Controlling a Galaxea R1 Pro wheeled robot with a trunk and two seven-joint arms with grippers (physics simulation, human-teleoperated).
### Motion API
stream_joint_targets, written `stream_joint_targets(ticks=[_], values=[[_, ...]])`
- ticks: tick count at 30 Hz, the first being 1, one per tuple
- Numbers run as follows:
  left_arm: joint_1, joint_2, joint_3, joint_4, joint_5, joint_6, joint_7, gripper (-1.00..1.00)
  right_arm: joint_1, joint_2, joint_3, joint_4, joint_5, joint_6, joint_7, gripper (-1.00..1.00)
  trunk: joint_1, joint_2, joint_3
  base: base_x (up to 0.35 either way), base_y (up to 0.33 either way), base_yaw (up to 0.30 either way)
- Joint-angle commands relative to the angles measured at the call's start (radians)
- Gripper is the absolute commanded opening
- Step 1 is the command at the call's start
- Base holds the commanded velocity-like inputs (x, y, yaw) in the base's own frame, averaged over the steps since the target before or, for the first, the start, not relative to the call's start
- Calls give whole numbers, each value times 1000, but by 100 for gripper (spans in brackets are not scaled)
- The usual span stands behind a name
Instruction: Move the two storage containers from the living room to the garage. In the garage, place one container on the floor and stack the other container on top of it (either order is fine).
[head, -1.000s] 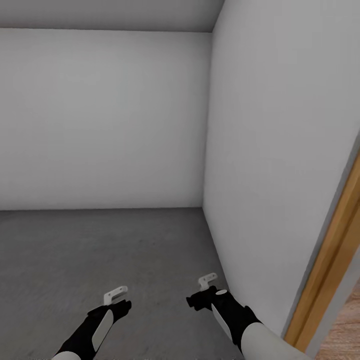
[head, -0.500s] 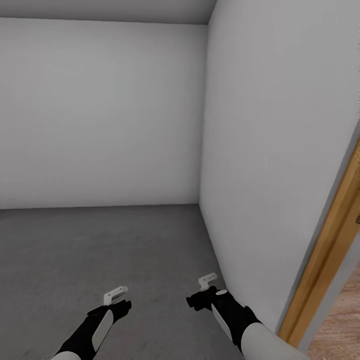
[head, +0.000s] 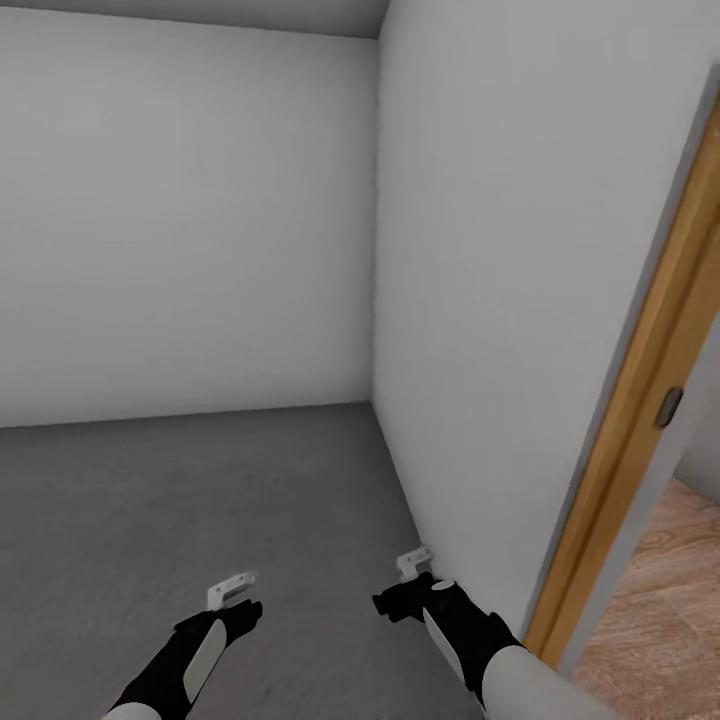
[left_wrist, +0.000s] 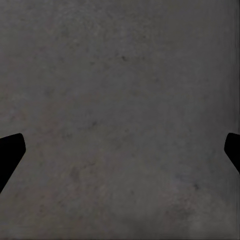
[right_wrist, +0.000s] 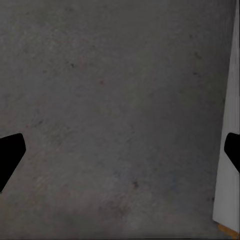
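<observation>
Head view | both grippers' fingers seemingly spread wide, empty: left gripper (head: 233, 590), right gripper (head: 413, 565) | over floor (head: 200, 500)

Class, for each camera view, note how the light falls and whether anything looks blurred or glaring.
Head view: soft, even light on the white walls, no glare, faint shading in the corner. Both wrist views: dim, mottled concrete floor, fingertips as flat black silhouettes.

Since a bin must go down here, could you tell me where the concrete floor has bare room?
The grey floor lies bare from the back wall to the side wall. It is tightest at the right end effector, close beside that wall and the wooden door frame.
</observation>
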Motion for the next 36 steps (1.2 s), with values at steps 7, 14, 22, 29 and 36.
stream_joint_targets(ticks=[7, 14, 22, 29, 36], values=[[0, -1, 3, -3, 10, 5, 5, 100, 0, 0, 0, -2, 11, 5, 4, 100, 0, -1, -7, 0, 0, -243], [0, -1, 3, -2, 11, 5, 5, 100, 0, 0, 0, -2, 11, 5, 4, 100, 0, -1, -9, 0, 0, -80], [45, 2, -3, -21, 1, 13, 5, 100, -46, 5, -1, -32, 11, 13, 5, 100, 0, -1, -9, 0, 0, 0], [57, 9, -4, -18, 2, 13, 2, 100, -53, 6, -1, -32, 11, 13, 5, 100, 0, -1, -9, 0, 0, 0], [57, 10, -4, -17, 0, 11, 2, 100, -52, 6, -1, -29, 11, 14, 5, 100, 0, -1, -9, 0, 0, 0]])
